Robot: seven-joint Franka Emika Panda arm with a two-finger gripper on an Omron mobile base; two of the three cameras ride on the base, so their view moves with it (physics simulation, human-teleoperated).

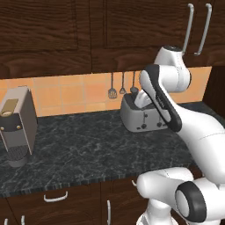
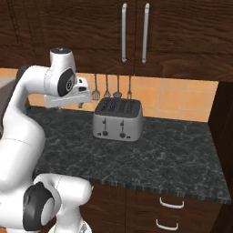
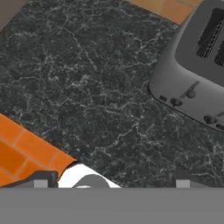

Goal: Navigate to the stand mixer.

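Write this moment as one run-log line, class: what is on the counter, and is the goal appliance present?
counter: toaster, coffee machine | wall: hanging utensils | stand mixer: none seen here | arm: raised over counter | jaws: state unclear

You are looking at: a silver toaster [image 2: 117, 119] sitting near the back edge of the dark marble countertop [image 2: 173, 157]; a grey-brown coffee machine [image 1: 17, 125] standing toward its left end; utensils [image 2: 112, 87] hanging on the orange tile backsplash [image 1: 70, 94] beneath dark wood cabinets [image 2: 182, 32].
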